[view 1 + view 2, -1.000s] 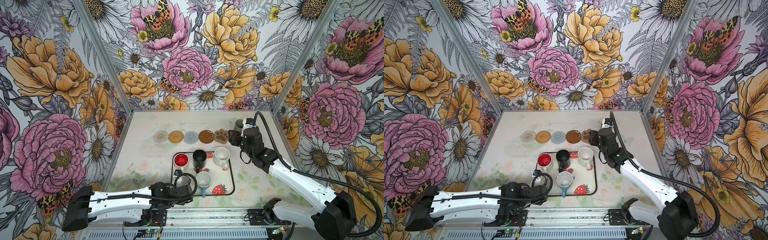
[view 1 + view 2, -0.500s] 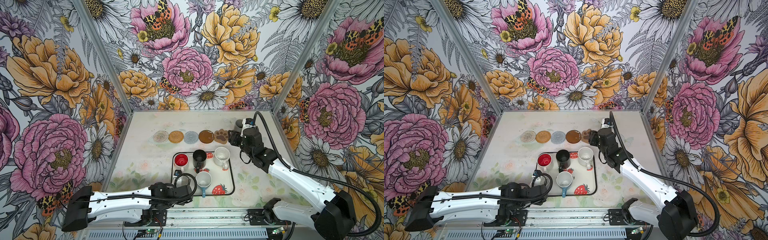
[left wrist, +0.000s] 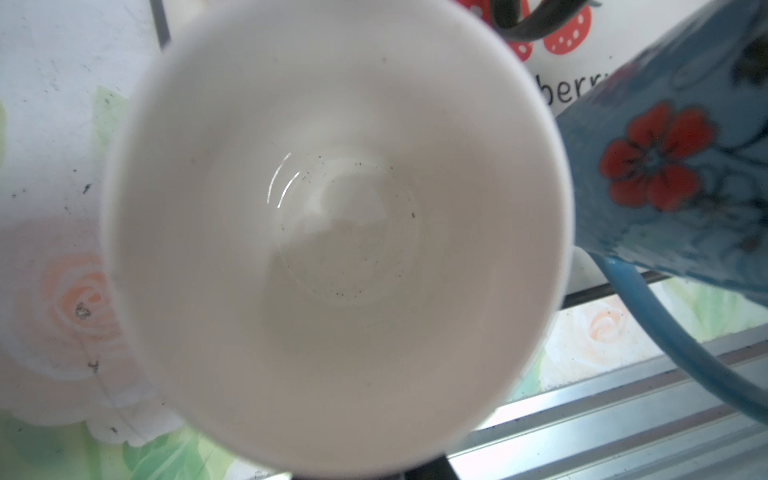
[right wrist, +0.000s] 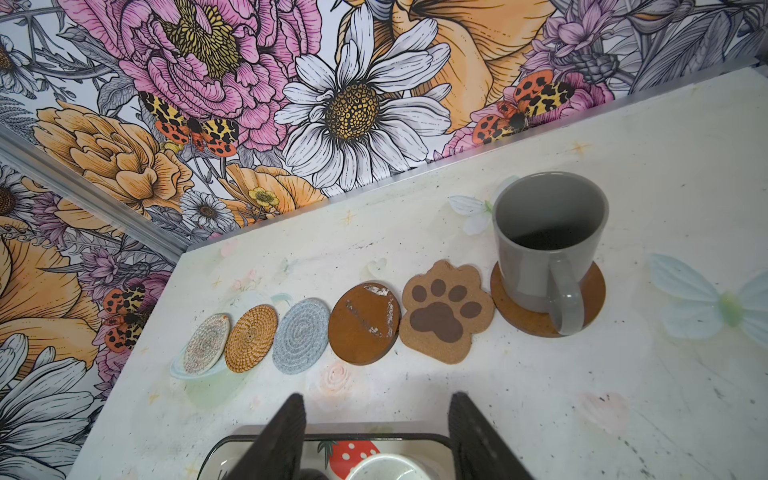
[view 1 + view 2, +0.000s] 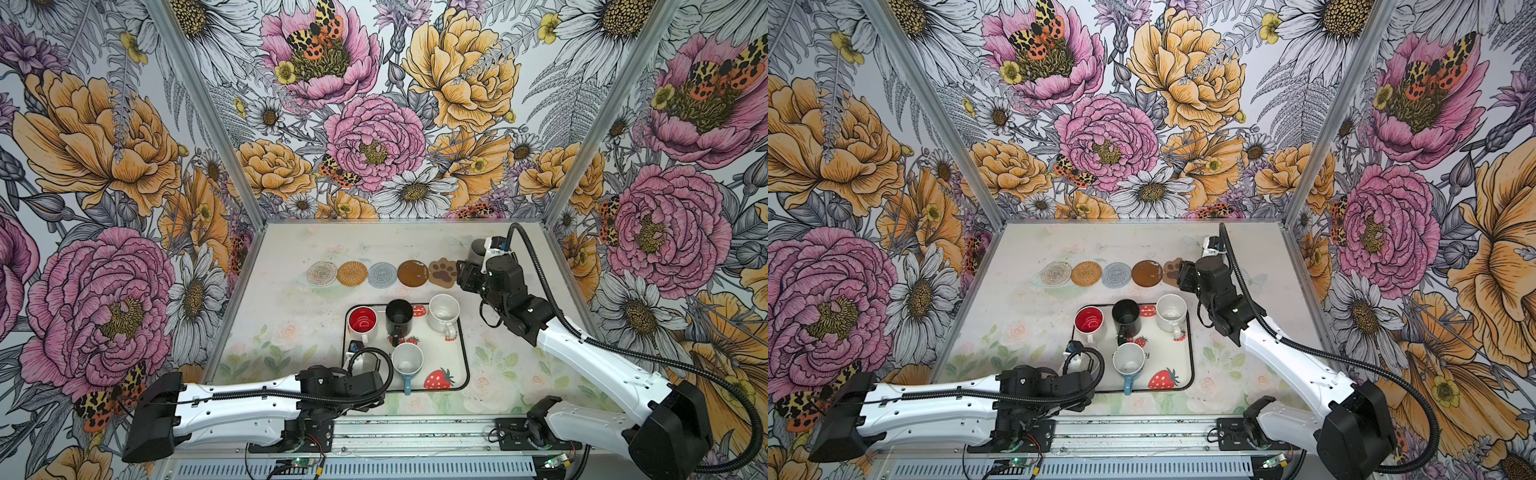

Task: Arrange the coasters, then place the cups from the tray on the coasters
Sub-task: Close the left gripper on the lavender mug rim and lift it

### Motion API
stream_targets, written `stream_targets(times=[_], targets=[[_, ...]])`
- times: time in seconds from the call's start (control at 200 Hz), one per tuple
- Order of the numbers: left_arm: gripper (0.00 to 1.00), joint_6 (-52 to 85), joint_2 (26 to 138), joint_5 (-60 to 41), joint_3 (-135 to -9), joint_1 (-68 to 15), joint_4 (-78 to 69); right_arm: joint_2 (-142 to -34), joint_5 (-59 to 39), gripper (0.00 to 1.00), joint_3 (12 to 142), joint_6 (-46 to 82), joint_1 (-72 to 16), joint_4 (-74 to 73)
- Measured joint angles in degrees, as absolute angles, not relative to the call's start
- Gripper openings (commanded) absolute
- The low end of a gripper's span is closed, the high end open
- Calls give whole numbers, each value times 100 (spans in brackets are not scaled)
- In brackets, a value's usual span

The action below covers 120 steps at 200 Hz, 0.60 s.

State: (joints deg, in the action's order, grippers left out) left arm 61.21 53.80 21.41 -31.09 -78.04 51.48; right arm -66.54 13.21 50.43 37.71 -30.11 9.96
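Note:
Five coasters lie in a row at the back: beaded (image 5: pixel 322 273), rattan (image 5: pixel 352 274), grey spiral (image 5: pixel 382 274), brown disc (image 5: pixel 412 273) and paw (image 5: pixel 443 272). The grey cup (image 4: pixel 544 249) stands on another brown disc (image 4: pixel 540 326). The tray (image 5: pixel 466 365) holds the red-inside (image 5: pixel 362 322), black (image 5: pixel 399 318), speckled (image 5: pixel 444 311) and light blue (image 5: pixel 407 360) cups. My left gripper (image 5: pixel 358 358) is down at the tray's front left corner, shut on a pale-inside cup (image 3: pixel 332 232); the jaws are mostly hidden by its rim. My right gripper (image 4: pixel 378 434) hangs open above the tray's back edge.
The light blue cup (image 3: pixel 673 166), with a red flower on it, stands right beside the held cup. The metal rail (image 3: pixel 623 415) runs along the table's front edge. Flowered walls close in the back and both sides.
My left gripper has closed on the cup at the tray's front left corner. Neither arm has visibly shifted otherwise.

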Motion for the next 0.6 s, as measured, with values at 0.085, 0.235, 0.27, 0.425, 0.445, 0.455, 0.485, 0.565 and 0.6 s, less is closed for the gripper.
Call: stream_targets(times=[0.085,0.235,0.27,0.425,0.445,0.455,0.485,0.565,0.6], targets=[[0,6125,5448,2145,-3232,-7885,5282,-6648,1321,57,5043,3771,-3009,996],[0,6139,5498,2176,-3487,-8001,5437,-6641,1321,57,5043,3771,-3009,996],[0,6139,5498,2191,-3531,-8014,5463,-6637,1321,57,5043,3771,-3009,996],[0,6139,5498,2265,-3756,-8064,5704,-6624,1321,57,5043,3771,-3009,996],[0,6139,5498,2276,-3789,-8068,5732,-6624,1321,57,5043,3769,-3011,996],[0,6139,5496,2285,-3806,-8073,5752,-6622,1321,57,5043,3769,-3011,996],[0,6139,5494,2314,-3872,-8084,5813,-6617,1321,57,5043,3771,-3009,996],[0,6134,5474,2375,-4047,-8130,5966,-6606,1321,57,5043,3769,-3009,996],[0,6134,5474,2410,-4145,-8147,6051,-6604,1321,57,5043,3769,-3009,996]])
